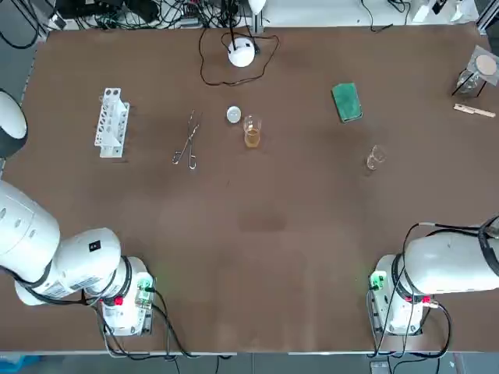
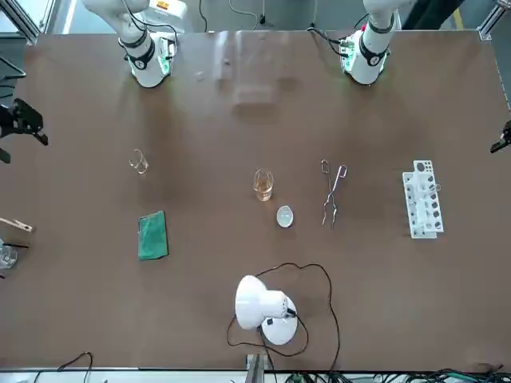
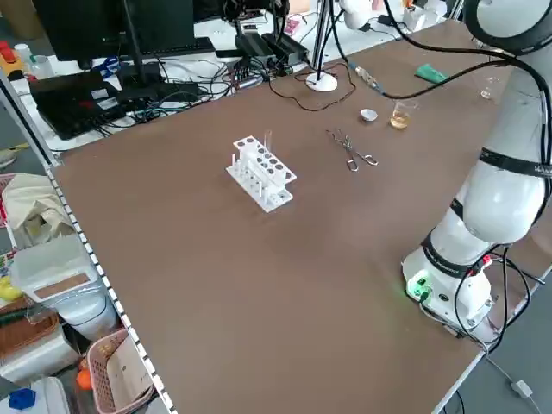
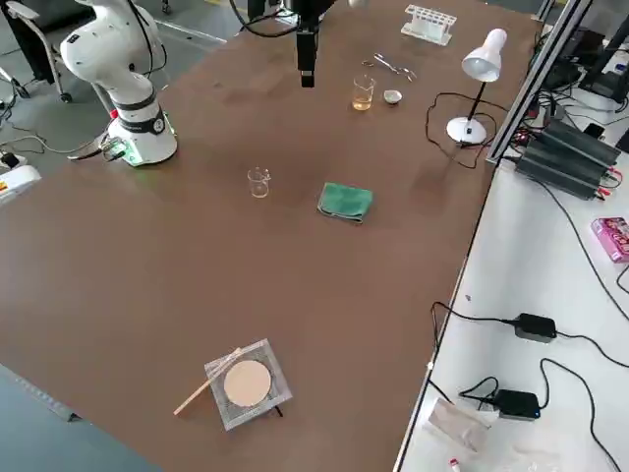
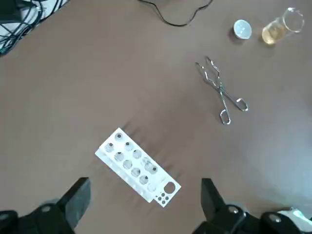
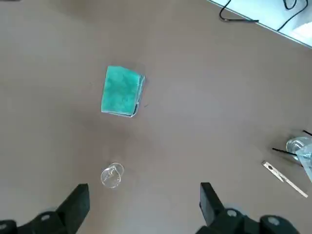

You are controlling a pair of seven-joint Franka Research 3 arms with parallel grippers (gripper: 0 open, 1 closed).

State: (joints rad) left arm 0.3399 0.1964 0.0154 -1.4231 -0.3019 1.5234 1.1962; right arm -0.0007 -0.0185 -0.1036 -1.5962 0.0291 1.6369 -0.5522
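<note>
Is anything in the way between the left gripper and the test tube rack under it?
Nothing visible does. The left gripper hangs open above the test tube rack, with only bare table around the rack. The tongs lie off to one side, apart from it.

Top view, clock read from table centre. Bare table [image 1: 257,257] from 5 through 7 o'clock. Obstacles: test tube rack [image 1: 111,122] and, nearer, tongs [image 1: 187,140] at 10; beaker of amber liquid [image 1: 252,134] and lamp [image 1: 242,52] at 12; folded cloth at 2; empty beaker [image 1: 376,157] at 3. Open lanes between all.
</note>
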